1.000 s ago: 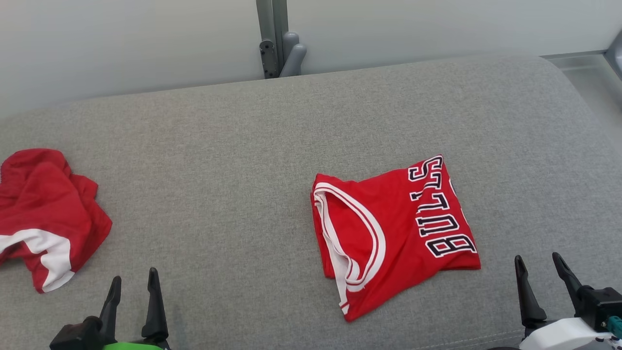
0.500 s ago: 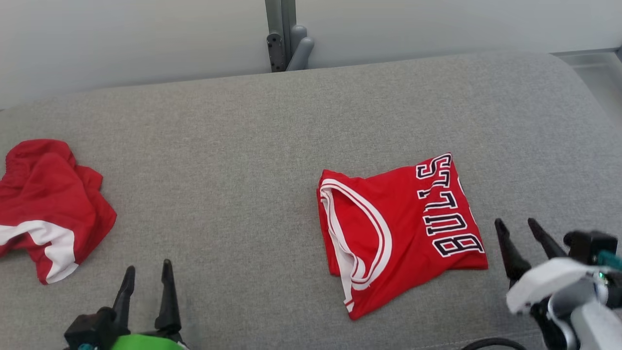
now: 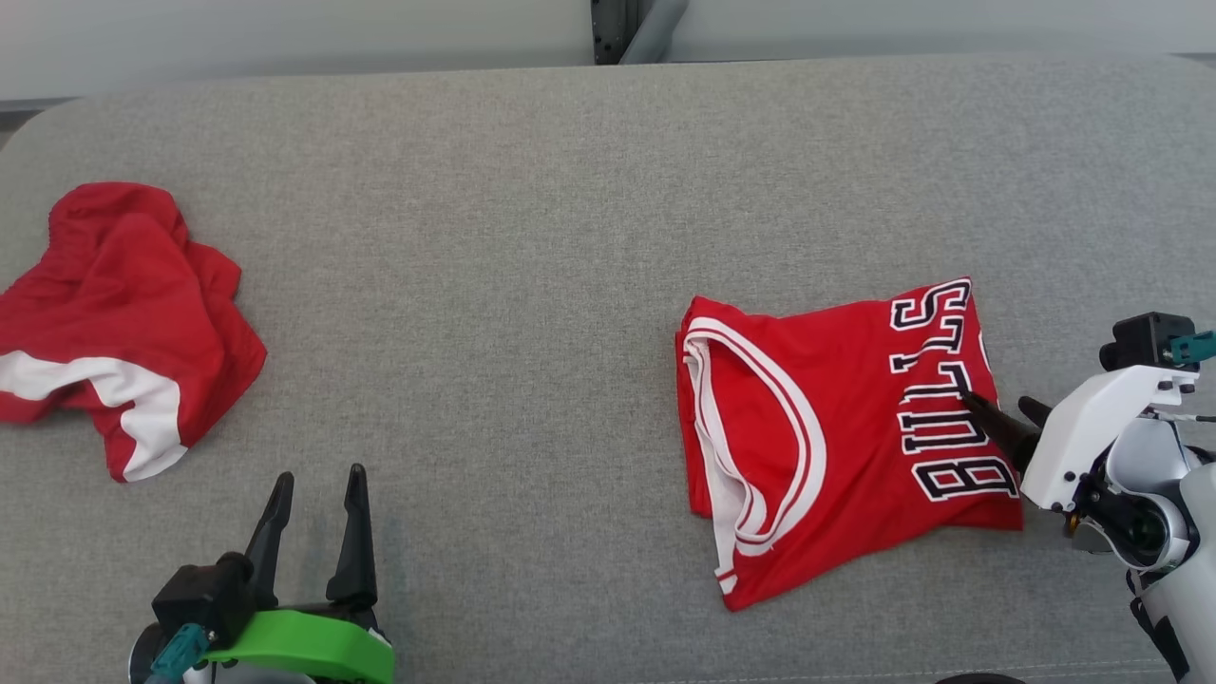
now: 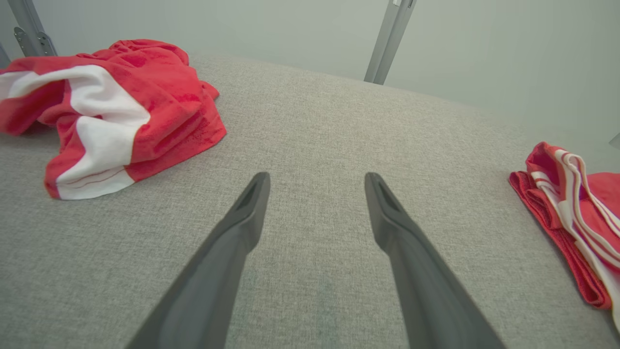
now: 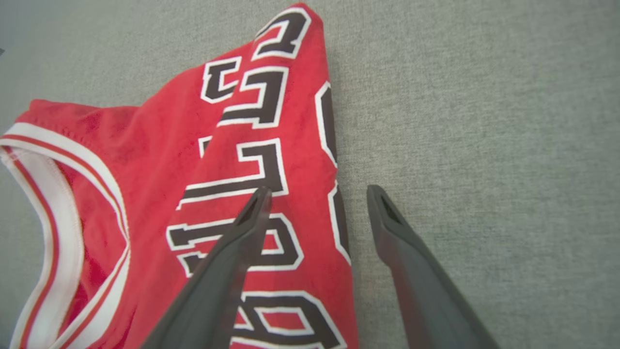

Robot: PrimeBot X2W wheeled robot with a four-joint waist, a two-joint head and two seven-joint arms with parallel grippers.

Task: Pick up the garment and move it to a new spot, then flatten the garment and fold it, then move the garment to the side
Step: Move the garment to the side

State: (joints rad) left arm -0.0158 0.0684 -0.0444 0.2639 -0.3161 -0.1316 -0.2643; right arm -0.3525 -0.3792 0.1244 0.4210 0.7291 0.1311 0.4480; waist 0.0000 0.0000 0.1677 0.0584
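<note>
Item 1, folded jersey (image 3: 836,446): red, white-trimmed neckline, dark lettering. Flat on the grey cushion (image 3: 522,237), right of centre in the head view, left half of the right wrist view. Shape and lie unchanged over the last second; apparent drift toward the right of the frame put down to camera motion, the whole scene having shifted alike.

Item 2, right gripper (image 3: 997,401): a second ago idle at the lower right corner, well clear of the cloth; now brought in at the jersey's right edge. Fingers spread, nothing between them yet. In the wrist view, finger on the left over the lettering, finger on the right over bare cushion, folded edge between the two. Contact with the cloth: cannot tell.

Item 3, left gripper (image 3: 321,472): lower left of the head view, parted, empty, over bare cushion, well apart from both garments.

Item 4, crumpled red-and-white garment (image 3: 123,323): far left, untouched.

Assessment: folding apparently complete; last step, shifting to the side, likely opening. Next need, by judgement: descent and closure on every layer of that edge together. Risk: top layer pinched alone, fold undone on the drag.
</note>
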